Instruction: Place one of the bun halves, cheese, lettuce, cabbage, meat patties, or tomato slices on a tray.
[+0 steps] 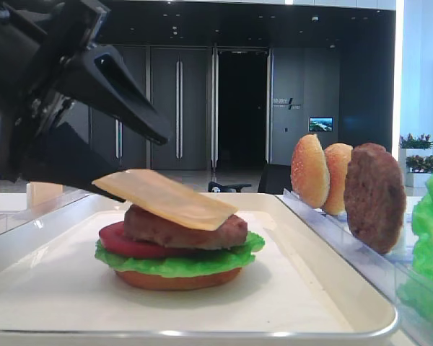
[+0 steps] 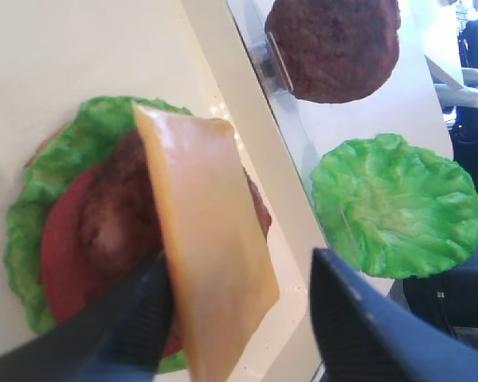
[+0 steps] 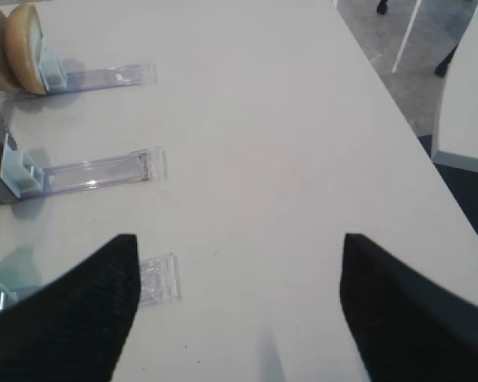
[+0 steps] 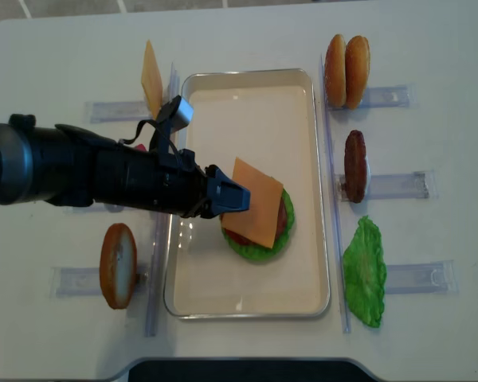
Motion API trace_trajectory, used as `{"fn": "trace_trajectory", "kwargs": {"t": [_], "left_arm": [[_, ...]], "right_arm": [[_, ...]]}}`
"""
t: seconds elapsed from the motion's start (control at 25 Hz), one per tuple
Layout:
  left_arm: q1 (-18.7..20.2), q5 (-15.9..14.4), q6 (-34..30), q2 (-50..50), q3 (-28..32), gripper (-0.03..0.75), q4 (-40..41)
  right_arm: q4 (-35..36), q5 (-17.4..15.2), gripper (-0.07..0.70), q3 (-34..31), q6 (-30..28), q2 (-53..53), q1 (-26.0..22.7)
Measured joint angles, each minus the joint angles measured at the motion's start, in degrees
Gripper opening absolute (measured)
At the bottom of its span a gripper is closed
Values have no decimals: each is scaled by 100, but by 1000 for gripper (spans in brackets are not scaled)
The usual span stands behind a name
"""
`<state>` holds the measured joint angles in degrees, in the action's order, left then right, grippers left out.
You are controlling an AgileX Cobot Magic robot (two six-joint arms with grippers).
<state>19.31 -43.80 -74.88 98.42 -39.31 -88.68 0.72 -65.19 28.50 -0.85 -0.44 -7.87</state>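
On the cream tray [image 1: 58, 288] [image 4: 247, 73] stands a stack: flat bun half [image 1: 177, 280], lettuce [image 1: 180, 263], tomato slice [image 1: 126, 245], meat patty [image 1: 187, 231]. A cheese slice [image 1: 166, 198] [image 2: 207, 239] [image 4: 259, 203] lies tilted on the patty, its left end resting on the lower finger of my left gripper [image 1: 141, 166] [image 2: 239, 270] [image 4: 237, 197]. That gripper is open, and its other finger stands clear of the cheese. My right gripper [image 3: 239, 239] is open over bare table with nothing between its fingers.
Clear racks flank the tray. The right ones hold two bun halves [image 4: 346, 60] [image 1: 310, 169], a meat patty [image 4: 355, 165] [image 2: 334, 44] and a lettuce leaf [image 4: 365, 270] [image 2: 394, 207]. The left ones hold a cheese slice [image 4: 151, 79], a tomato slice and a bun half [image 4: 118, 265].
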Motion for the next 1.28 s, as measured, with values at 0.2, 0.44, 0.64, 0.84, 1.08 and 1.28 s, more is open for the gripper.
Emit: {"fn": "trace_trajectory", "kwargs": {"t": [0.2,0.44,0.64,0.84,1.08,1.28], "left_arm": [[0,134,503,0,-59,621,281],[0,130,2136,-37,-612,636,1950],[0,-70,3658,-220,-1302,636,3443],[0,-496,5009,-342,-2166,636,4897],[0,-1366,6535,-349,-3350,636,6925],[0,-2285,7393,-349,-4066,636,8636]], "right_arm": [[0,0,527,0,0,0,0],[0,0,527,0,0,0,0],[0,0,527,0,0,0,0],[0,0,527,0,0,0,0],[0,0,527,0,0,0,0],[0,0,527,0,0,0,0]]}}
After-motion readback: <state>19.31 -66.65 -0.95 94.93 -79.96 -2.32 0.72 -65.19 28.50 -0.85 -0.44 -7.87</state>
